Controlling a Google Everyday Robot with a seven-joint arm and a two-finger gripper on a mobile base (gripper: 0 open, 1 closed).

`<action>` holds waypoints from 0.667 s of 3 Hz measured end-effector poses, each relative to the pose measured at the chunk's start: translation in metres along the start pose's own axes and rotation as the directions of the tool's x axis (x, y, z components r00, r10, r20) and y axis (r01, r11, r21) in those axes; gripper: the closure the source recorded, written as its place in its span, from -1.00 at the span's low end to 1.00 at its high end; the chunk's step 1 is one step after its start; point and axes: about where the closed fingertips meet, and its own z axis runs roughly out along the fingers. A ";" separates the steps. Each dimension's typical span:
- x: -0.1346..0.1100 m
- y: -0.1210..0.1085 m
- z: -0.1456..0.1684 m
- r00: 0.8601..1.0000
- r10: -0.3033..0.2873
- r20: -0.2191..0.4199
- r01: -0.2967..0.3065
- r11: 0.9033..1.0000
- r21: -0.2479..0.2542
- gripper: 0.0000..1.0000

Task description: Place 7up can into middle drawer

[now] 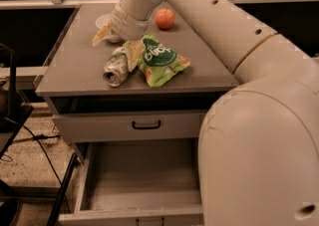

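The 7up can [116, 65] lies on its side on the grey cabinet top [70, 65], its silver top facing the front. My gripper [117, 45] is just above the can's far end. It is open, with one finger to the can's left and the other [132, 54] between the can and the crisp bag. The middle drawer [144, 182] is pulled open at the bottom of the view, and its grey floor is bare.
A green crisp bag [160, 60] lies touching the can's right side. An orange-red fruit [165, 18] and a white round object [102, 21] sit at the back. The drawer with the black handle [146, 124] is shut. My arm fills the right side.
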 end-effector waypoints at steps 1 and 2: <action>-0.004 0.001 0.010 1.000 -0.019 0.019 0.019 0.999 -0.042 -0.42; -0.007 0.002 0.019 0.999 -0.033 0.036 0.035 0.997 -0.073 -0.42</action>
